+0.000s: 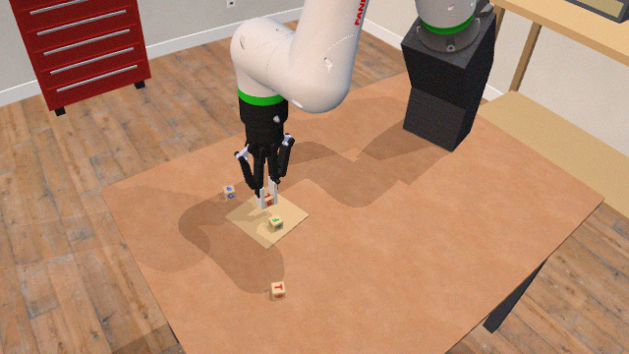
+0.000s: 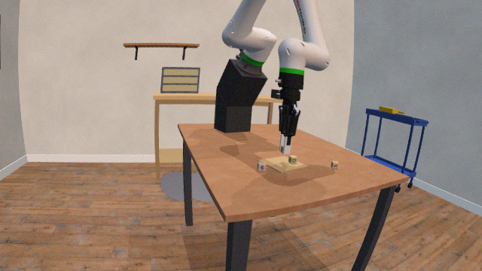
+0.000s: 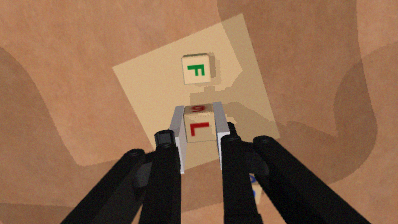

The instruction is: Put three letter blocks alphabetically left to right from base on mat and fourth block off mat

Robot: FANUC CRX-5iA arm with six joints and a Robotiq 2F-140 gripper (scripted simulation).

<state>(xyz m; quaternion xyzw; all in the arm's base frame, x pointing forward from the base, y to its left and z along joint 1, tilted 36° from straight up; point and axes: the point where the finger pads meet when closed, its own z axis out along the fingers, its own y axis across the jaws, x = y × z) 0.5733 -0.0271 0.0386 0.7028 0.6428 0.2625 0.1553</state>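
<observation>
My gripper [image 1: 267,199] [image 2: 285,149] [image 3: 199,117] points down, shut on the red L block [image 1: 268,201] [image 3: 202,134]. The L is on top; the block is low over the mat's rear part, and any gap beneath is unclear. The green F block [image 1: 275,223] [image 2: 292,159] [image 3: 196,69] sits flat on the pale mat [image 1: 297,214] [image 2: 280,168] [image 3: 142,85], F on top. In the wrist view, F and L are turned alike. The red T block [image 1: 278,290] [image 2: 334,165] lies off the mat, T on top.
A block with blue marks [image 1: 229,192] [image 2: 261,165] [image 3: 257,194] lies on the table [image 1: 418,246] [image 2: 226,181], off the mat near its left corner in the top view. The fingers partly hide it in the wrist view. The arm's shadow crosses the mat.
</observation>
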